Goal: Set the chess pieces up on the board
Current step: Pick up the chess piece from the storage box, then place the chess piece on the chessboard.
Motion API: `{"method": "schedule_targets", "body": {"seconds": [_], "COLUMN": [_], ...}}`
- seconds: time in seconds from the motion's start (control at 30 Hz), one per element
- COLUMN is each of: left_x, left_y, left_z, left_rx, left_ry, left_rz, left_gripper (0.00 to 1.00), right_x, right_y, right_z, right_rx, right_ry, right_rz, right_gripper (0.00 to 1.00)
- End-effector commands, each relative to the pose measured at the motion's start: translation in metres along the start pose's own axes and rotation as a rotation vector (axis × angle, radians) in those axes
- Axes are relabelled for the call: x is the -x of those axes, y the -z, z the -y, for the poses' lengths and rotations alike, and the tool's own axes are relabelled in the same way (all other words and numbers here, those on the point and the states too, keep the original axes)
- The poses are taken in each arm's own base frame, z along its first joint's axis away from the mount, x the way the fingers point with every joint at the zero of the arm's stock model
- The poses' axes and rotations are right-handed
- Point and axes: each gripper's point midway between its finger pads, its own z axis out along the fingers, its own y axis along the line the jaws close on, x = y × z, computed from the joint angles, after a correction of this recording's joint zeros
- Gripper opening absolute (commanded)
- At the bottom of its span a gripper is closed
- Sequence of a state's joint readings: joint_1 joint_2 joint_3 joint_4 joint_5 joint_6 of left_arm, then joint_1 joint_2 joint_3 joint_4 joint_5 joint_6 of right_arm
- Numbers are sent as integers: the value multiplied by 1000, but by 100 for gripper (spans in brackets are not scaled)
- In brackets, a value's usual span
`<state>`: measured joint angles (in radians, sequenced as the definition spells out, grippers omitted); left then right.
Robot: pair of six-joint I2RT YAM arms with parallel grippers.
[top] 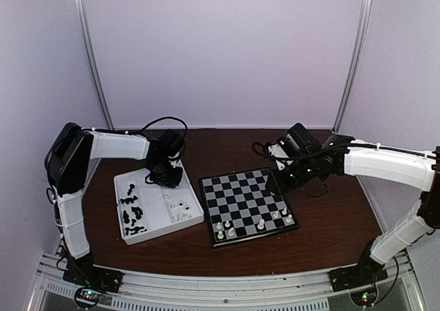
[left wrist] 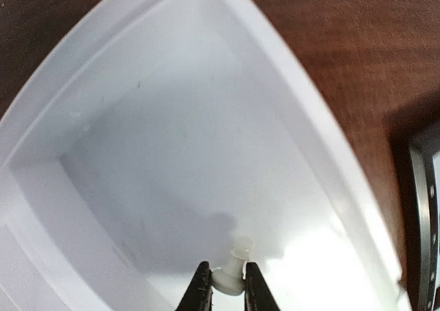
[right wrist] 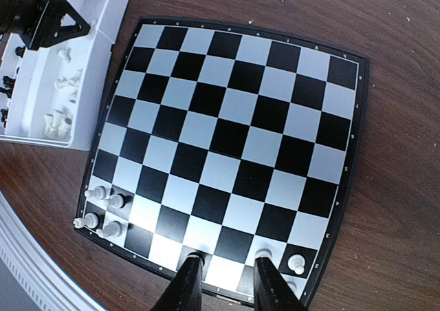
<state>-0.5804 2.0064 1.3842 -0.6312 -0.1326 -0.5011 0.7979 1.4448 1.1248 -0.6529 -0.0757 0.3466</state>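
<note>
My left gripper [top: 165,177] [left wrist: 226,264] is down in the white tray [left wrist: 172,153], shut on a cream-white pawn [left wrist: 240,249] that tilts between its fingertips. The board [top: 240,194] [right wrist: 227,132] lies at the table's centre. A few white chess pieces [top: 223,228] [right wrist: 103,204] stand on its near rows, with others toward the right corner [top: 282,216], among them a pawn [right wrist: 296,262]. My right gripper [top: 278,180] [right wrist: 229,257] hovers over the board's edge, open, with nothing between its fingers.
The tray [top: 161,230] [right wrist: 82,84] sits left of the board, holding loose black pieces [top: 130,208] and white pieces [top: 180,208] [right wrist: 58,122] in separate compartments. The board's black rim [left wrist: 426,208] shows at the right of the left wrist view. Brown tabletop surrounds both.
</note>
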Motion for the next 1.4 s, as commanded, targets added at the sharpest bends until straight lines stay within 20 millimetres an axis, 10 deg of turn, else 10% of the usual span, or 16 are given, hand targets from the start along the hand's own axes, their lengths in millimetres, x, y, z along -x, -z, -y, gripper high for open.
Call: {"method": "schedule_targets", "body": {"seconds": [0.0,0.6,1.37], "left_x": [1,-40,-62], "left_y": [42,140,162], "left_z": [11,91,126], "left_rx": [-139,-803,-959], "left_ry": [-83,-364,-509], "left_rz": [128,465,489], "left_gripper": [13,17,17], "right_x": [12,60,78], "right_y": [4,-34,-55], "right_z": [-16,-159,-187], "right_rx": [90,577,690], "right_ry": [-25,-168,-270], "right_rz": [43,83,56], "right_gripper": [29,28,28]}}
